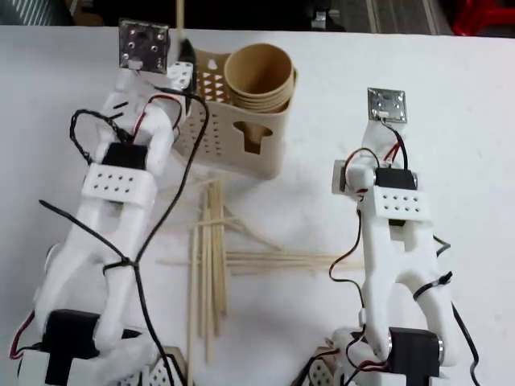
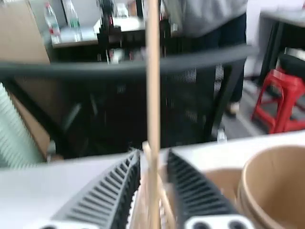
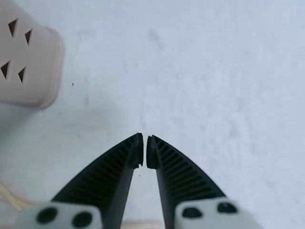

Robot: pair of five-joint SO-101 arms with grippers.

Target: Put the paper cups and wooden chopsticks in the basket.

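**One chopstick over the basket, many more on the table**

The left gripper (image 2: 152,164) is clamped on one wooden chopstick (image 2: 152,71), held upright above the basket (image 1: 241,157) that holds the paper cups (image 1: 259,76). The right gripper (image 3: 144,151) is closed on nothing, low over the table (image 3: 214,71). If the stick is released off-centre, it may strike the rim and fall outside, among the loose chopsticks (image 1: 208,257).

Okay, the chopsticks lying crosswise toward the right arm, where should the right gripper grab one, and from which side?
Probably near the end of a crosswise chopstick toward the right arm, clear of the pile. It lies flat on the table, so come straight down, jaws astride its thin shaft. The right gripper is shut and needs opening first.
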